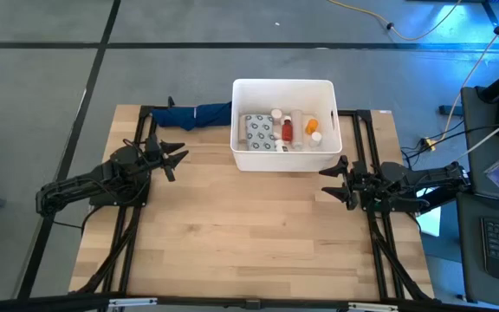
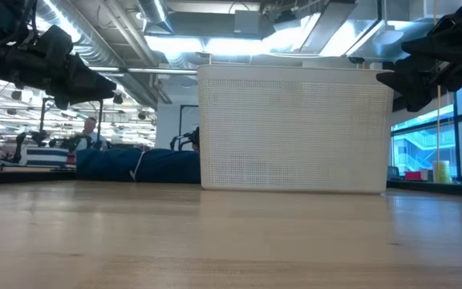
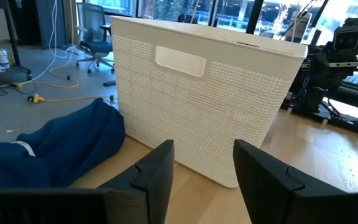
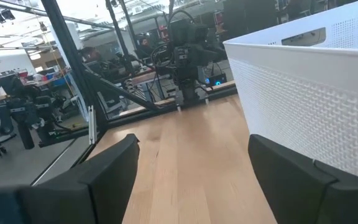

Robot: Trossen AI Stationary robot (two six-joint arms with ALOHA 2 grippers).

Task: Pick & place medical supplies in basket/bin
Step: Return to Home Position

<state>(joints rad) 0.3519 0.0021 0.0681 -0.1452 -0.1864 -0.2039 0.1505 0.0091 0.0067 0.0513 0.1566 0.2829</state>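
Note:
The white tub (image 1: 284, 126) stands at the table's far middle. Inside it lie a grey dotted packet (image 1: 258, 130), a red bottle (image 1: 288, 132), an orange-capped bottle (image 1: 311, 126), white bottles and a white tube (image 1: 267, 147). My left gripper (image 1: 178, 161) is open and empty, left of the tub and above the table. My right gripper (image 1: 329, 180) is open and empty, near the tub's near right corner. The tub also shows in the low view (image 2: 293, 132), the left wrist view (image 3: 204, 93) and the right wrist view (image 4: 316, 93).
A dark blue cloth bundle (image 1: 193, 114) lies against the tub's left side at the far edge; it also shows in the left wrist view (image 3: 55, 149). The bare wooden tabletop (image 1: 249, 234) stretches from the tub to the near edge. Desks and cables stand beyond the table's right side.

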